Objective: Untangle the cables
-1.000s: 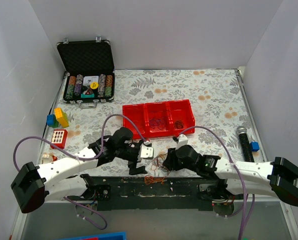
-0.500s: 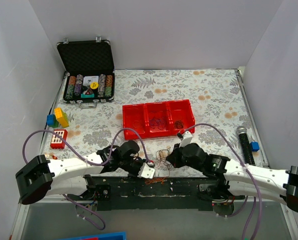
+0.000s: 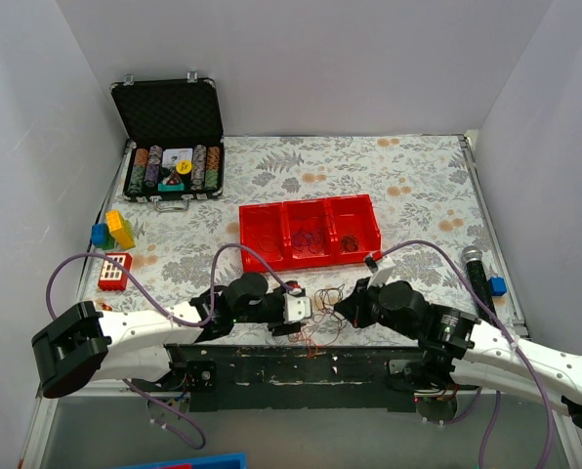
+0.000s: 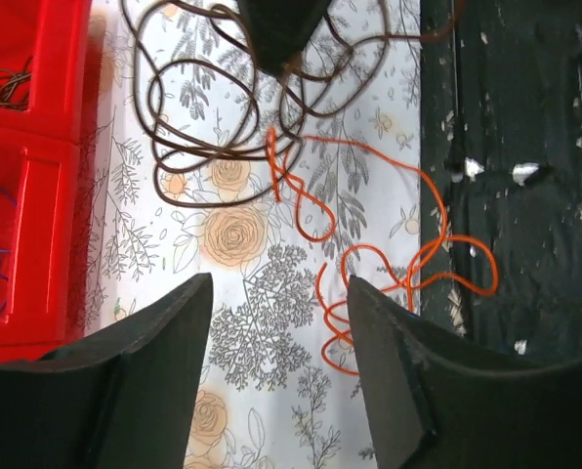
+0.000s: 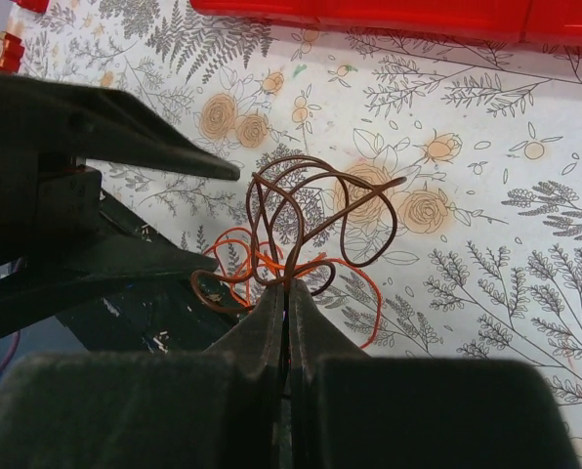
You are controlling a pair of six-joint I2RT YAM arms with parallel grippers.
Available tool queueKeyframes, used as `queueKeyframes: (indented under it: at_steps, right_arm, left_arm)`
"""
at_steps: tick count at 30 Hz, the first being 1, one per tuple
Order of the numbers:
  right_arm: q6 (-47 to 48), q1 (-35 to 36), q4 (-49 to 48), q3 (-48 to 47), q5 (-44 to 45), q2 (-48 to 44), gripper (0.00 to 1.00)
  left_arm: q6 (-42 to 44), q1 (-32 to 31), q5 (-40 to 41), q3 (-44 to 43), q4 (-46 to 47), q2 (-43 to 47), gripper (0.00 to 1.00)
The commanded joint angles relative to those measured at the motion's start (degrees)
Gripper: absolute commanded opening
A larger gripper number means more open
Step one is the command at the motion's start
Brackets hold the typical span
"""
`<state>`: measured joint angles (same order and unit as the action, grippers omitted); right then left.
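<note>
Chip case (image 3: 169, 137): open, at 11 o'clock on the flowered table (image 3: 418, 186).
Left gripper (image 3: 307, 315): released and empty. Its fingers (image 4: 145, 371) are spread wide, low over the cloth, with the wires at its 12 o'clock in the left wrist view.
Cables (image 3: 320, 298): a small tangle at 6 o'clock on the table, between the two grippers. The dark brown loops (image 4: 213, 117) hang above the cloth. An orange strand (image 4: 398, 264) trails toward 6 o'clock onto the black base plate (image 4: 525, 195).
Red tray (image 3: 262, 227): three compartments, at 12 o'clock from the tangle and apart from it, with small wire coils inside.
Right gripper (image 3: 340, 309): clenched on the brown loops, which rise from its tips toward 12 o'clock in the right wrist view.
Microphone (image 3: 477, 278): lies at 4 o'clock on the table.
</note>
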<state>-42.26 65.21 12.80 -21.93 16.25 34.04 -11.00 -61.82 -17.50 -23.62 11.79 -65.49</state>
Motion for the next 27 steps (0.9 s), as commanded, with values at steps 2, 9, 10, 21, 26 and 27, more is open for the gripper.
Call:
queueKeyframes:
  at_steps: [2,9,10,21,26,27]
  right_arm:
    - [-0.6,-0.2,-0.2,-3.3,-1.2,-0.6,0.01]
    - [-0.5,-0.2,-3.2,-6.4,-2.6,0.4,0.01]
    - [-0.5,-0.1,-3.4,-7.0,-2.8,0.4,0.01]
    - [-2.0,-0.2,-6.2,-6.7,-5.4,-0.9,0.01]
    - [-1.6,-0.1,-2.0,-7.6,-2.8,-2.9,0.01]
    - [-1.2,-0.1,0.1,-8.6,-1.7,-3.3,0.01]
  left_arm:
    - [-11.0,0.6,-1.1,-2.9,1.6,1.2,0.69]
    - [-14.7,0.7,-1.1,-3.3,3.9,-1.0,0.77]
    - [-15.1,0.7,-1.2,-3.3,4.2,-1.2,0.76]
    - [-18.0,0.8,5.9,-2.1,16.5,-3.6,0.28]
    - [-12.3,0.8,7.0,-0.3,15.1,-2.4,0.0]
    - [-11.2,0.9,7.4,0.2,14.6,-1.9,0.0]
